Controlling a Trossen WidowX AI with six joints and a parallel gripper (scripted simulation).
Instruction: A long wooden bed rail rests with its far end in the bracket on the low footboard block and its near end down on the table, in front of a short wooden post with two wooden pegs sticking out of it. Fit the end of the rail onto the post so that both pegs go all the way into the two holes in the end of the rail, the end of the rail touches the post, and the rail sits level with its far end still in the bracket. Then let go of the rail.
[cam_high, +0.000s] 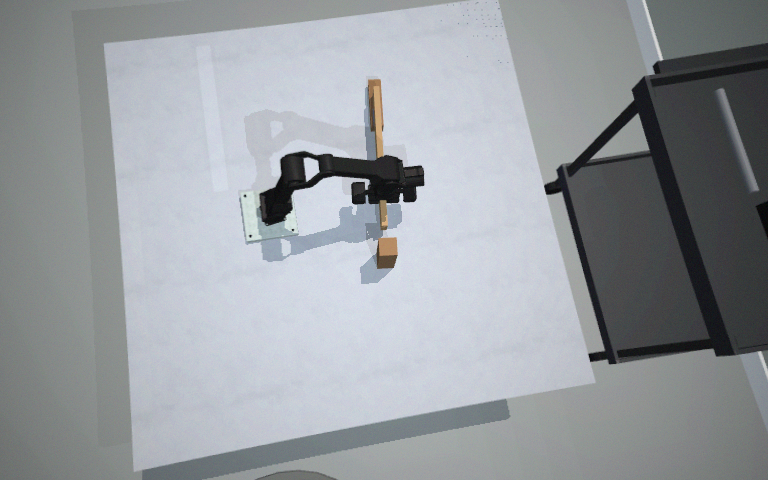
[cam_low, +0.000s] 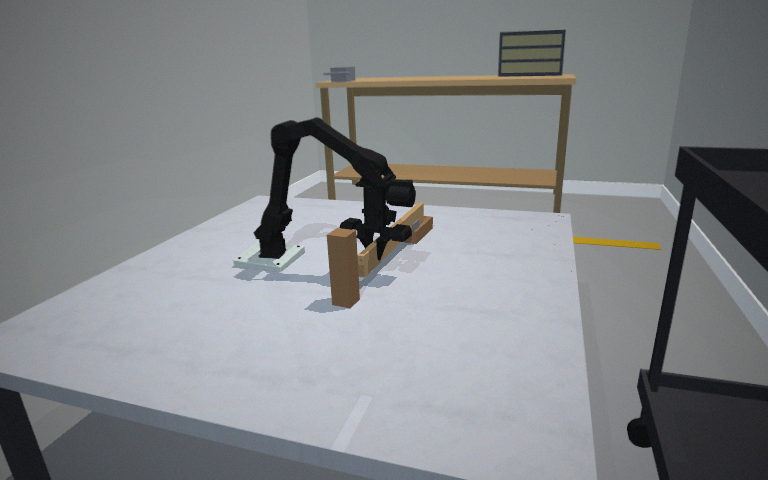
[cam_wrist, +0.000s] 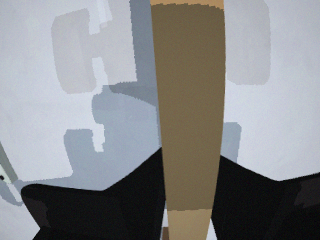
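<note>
The long wooden rail (cam_high: 383, 215) (cam_low: 368, 261) (cam_wrist: 192, 100) runs from the footboard block (cam_high: 374, 82) (cam_low: 424, 229) toward the upright post (cam_high: 387, 246) (cam_low: 343, 271). Its far end sits at the block's bracket. Its near end seems slightly above the table, with a small gap to the post. Small dark marks show on that end; whether both are holes is hard to tell. The pegs cannot be made out. My gripper (cam_high: 383, 196) (cam_low: 374, 249) (cam_wrist: 182, 151) is shut on the rail, nearer its post end, one finger on each side. Its fingertips are hidden in the top view.
The arm's pale base plate (cam_high: 249, 220) (cam_low: 249, 261) is on the table (cam_high: 317, 350) (cam_low: 453, 350), left of the rail. A dark cart (cam_high: 640, 271) (cam_low: 673, 283) stands beyond the right table edge. A wooden workbench (cam_low: 453, 82) stands behind the table.
</note>
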